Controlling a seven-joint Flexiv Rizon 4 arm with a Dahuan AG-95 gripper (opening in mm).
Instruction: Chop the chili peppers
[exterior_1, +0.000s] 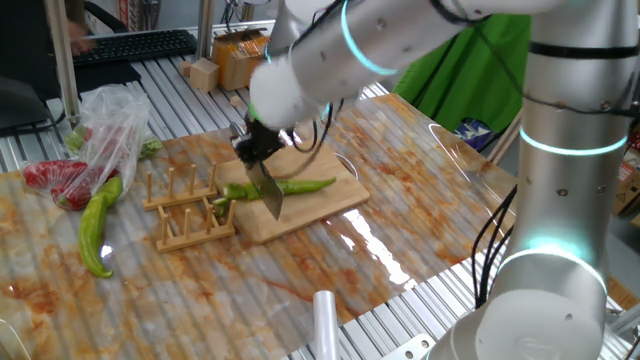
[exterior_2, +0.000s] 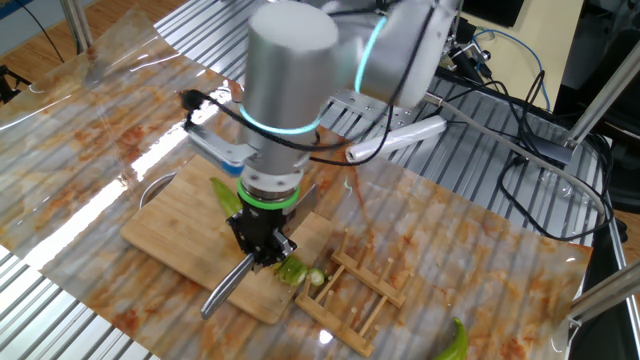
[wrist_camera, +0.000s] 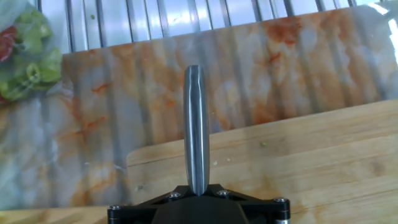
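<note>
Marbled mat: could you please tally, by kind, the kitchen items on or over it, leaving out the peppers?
Cutting board: 1
Wooden rack: 1
Knife: 1
Plastic bag: 1
Total: 4

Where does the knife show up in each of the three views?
One fixed view: the knife is at centre, blade down on the green chili on the cutting board.
The other fixed view: lower centre, handle angling down-left from the gripper over the board's near edge.
Hand view: centre, handle pointing away.
Shared landmark: the cutting board.
</note>
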